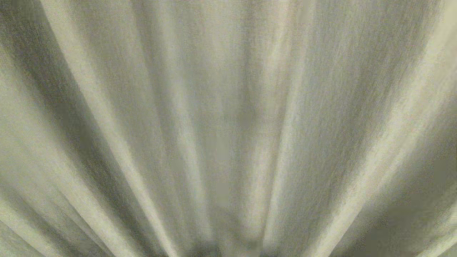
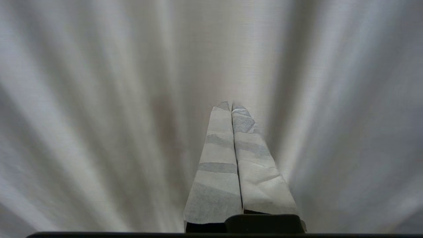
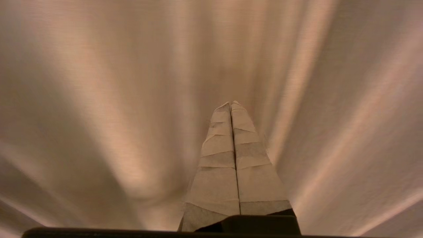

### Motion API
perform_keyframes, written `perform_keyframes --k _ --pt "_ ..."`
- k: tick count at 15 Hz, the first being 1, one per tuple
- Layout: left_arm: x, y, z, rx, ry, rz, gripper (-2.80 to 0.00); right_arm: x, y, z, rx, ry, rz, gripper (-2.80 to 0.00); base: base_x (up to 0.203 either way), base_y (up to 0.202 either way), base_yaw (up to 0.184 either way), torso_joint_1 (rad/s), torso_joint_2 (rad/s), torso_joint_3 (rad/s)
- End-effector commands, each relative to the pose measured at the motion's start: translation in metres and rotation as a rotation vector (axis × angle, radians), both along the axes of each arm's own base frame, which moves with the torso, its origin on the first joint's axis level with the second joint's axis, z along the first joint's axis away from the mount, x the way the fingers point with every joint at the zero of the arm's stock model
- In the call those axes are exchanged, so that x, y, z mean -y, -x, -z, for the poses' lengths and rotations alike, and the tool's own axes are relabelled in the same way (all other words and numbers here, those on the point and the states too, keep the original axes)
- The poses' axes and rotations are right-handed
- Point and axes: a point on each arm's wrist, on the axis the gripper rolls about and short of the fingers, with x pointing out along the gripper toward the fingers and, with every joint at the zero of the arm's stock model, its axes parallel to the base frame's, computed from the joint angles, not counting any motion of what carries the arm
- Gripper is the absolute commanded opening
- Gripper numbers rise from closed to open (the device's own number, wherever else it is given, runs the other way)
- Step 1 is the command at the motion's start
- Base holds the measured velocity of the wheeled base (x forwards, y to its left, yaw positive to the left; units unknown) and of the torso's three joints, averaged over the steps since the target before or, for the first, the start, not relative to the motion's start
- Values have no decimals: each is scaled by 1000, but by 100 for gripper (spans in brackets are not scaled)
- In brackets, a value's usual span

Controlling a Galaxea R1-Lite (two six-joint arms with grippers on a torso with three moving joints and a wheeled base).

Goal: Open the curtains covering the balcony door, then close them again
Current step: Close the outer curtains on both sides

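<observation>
The curtains (image 1: pixel 228 117) fill the head view from edge to edge. The cloth is opaque beige-grey woven fabric, hanging in long pleats that fan outward from the lower middle of the view. Shaded folds lie at the far left and at the lower right. Neither arm appears in the head view, and the door is not visible in any view.

Left gripper (image 2: pixel 231 105): seen in the left wrist view. Both fingers (image 2: pixel 216 172) are wrapped in pale tape. The jaws are clenched, the two inner faces meeting along one seam from base to tip. No cloth lies between them. The tips point straight at the curtain fabric, close in front of a pleat; whether they touch it cannot be told.

Right gripper (image 3: pixel 231 103): seen in the right wrist view. Its fingers (image 3: pixel 218 175) carry the same tape wrap. The jaws are clenched, pressed together along their full length, with nothing grasped. The tips point at the curtain, which fills that view as well; contact with the cloth cannot be confirmed.

In both wrist views the pleats run away from the gripper and spread toward the edges, and the fabric covers the whole background. A dark edge of each wrist mount crosses the base of its view.
</observation>
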Motion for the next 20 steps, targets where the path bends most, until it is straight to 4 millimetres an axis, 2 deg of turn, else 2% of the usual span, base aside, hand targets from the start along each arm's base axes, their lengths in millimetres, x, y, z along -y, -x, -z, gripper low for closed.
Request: perform_keyframes --k 1,20 --pt "0 0 0 1 0 -1 -280 0 0 0 0 0 0 -280 0 -193 2 2 2 2" --pt "0 0 0 4 0 -3 -280 0 0 0 0 0 0 -280 0 -192 3 2 2 3"
